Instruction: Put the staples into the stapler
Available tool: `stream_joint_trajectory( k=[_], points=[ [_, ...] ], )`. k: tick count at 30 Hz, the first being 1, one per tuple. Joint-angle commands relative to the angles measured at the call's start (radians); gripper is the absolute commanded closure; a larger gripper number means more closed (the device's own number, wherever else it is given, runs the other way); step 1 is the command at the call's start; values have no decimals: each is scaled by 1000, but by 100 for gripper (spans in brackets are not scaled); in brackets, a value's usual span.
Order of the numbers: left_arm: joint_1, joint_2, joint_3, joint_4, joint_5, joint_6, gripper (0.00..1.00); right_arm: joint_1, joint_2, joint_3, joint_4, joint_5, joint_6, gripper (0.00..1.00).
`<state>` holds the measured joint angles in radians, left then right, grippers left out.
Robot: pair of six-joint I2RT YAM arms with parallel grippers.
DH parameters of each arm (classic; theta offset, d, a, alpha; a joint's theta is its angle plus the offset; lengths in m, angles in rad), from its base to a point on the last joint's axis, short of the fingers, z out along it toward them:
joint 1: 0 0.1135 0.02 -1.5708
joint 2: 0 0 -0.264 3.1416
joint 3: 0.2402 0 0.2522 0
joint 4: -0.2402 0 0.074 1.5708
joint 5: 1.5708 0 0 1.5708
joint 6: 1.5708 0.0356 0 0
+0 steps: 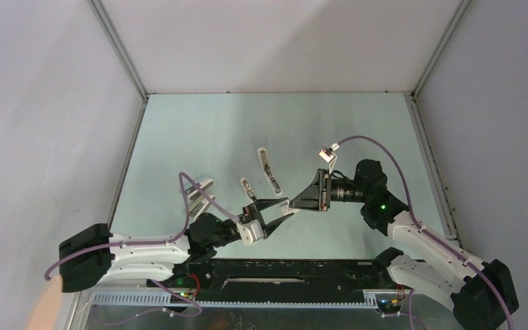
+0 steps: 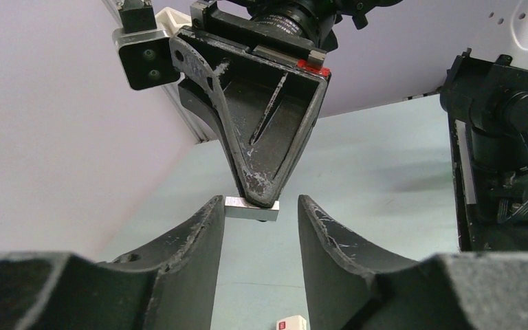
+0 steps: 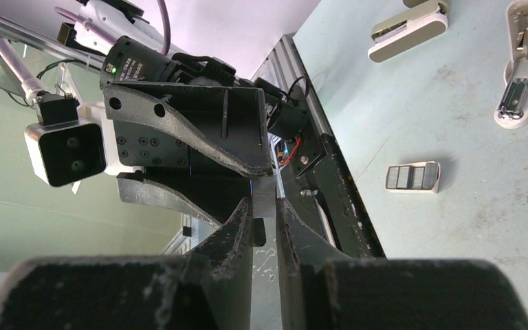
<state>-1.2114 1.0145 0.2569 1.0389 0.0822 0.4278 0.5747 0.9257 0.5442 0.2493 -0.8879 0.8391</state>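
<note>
Left wrist: staples (image 2: 251, 208) level, long axis crosswise, clamped in right tool (image 3: 265, 206); left tool (image 2: 259, 214) apart.

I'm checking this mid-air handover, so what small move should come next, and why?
Probably close the left gripper onto the staples. The right gripper pinches that block in mid-air between the left jaws, and a gap shows beside one left finger, so the left has no hold yet.

White arms (image 1: 144, 256) with black joints (image 1: 210, 230), purple cables (image 1: 378, 141), scuffed black end effectors (image 2: 260, 206) (image 3: 265, 206).
</note>
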Motion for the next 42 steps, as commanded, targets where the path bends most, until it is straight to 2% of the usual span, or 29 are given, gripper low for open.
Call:
stream_joint_trajectory(
  k=[1, 19, 22, 24, 28, 31, 36, 39, 42],
  points=[
    [-9, -1, 44, 45, -6, 19, 54, 7, -8, 2, 36, -24, 4, 83],
    [-11, -32, 53, -42, -56, -15, 72, 8, -9, 2, 34, -25, 11, 82],
    [-11, -39, 56, -67, -64, -25, 73, 6, -13, 2, 30, -20, 10, 77],
    [-11, -48, 62, -97, -77, -34, 73, -1, -22, 2, 15, -11, 5, 67],
    [-11, -74, 111, -284, -177, -70, 75, -33, -78, 2, -92, 67, -58, 45],
    [-11, -70, 191, -491, -252, -98, 74, -65, -137, 2, -230, 167, -133, 34],
    [-2, -6, 335, -832, -369, -169, 72, -93, -232, 2, -449, 376, -239, 29],
    [24, 69, 434, -1059, -370, -223, 71, -95, -273, 3, -550, 499, -270, 29],
    [61, 144, 503, -1184, -344, -271, 71, -95, -311, 2, -635, 616, -289, 29]
  ],
)
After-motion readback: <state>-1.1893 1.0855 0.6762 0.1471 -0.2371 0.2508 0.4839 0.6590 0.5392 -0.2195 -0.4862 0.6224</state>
